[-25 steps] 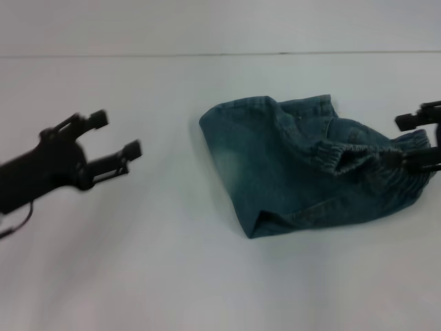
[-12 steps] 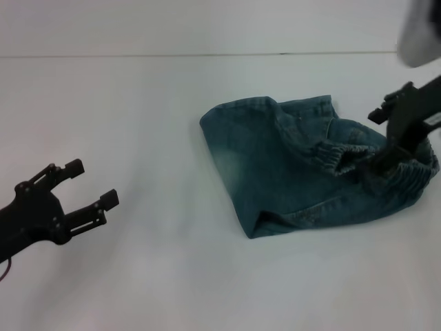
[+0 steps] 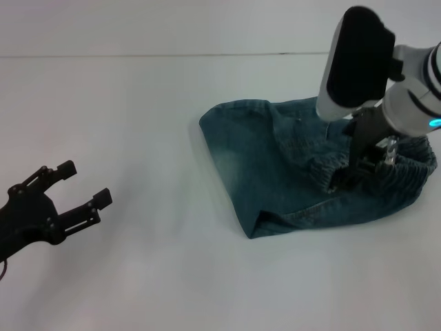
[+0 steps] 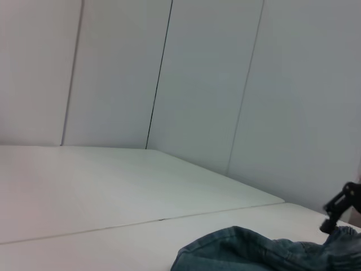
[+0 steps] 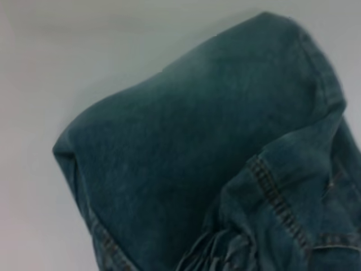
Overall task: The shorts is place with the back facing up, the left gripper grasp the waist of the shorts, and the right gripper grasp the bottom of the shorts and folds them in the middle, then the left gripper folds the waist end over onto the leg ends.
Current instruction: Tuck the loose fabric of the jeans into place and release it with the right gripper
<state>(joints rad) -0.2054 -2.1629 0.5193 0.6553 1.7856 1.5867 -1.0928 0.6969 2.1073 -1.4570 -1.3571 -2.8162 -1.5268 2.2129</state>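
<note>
Right gripper (image 3: 348, 178) is down on the faded blue-green denim shorts (image 3: 275, 165), its dark fingers (image 3: 340, 183) pressed into the gathered, puckered elastic waistband (image 3: 400, 176) at the right end of the heap; whether they are clamped on the cloth or merely touching it, I cannot tell. The white and black forearm rises steeply above it. The shorts lie crumpled and folded over, a smooth pale-washed panel toward the left, a stitched seam edge along the near side. In the right wrist view the denim fills much of the picture, seam stitching and gathered band close up. Left gripper (image 3: 76, 189) hangs well apart from the shorts at the left, fingers spread wide, holding nothing. Everything sits on a plain white table (image 3: 138, 103), with pale panelled walls (image 4: 197, 84) behind
</note>
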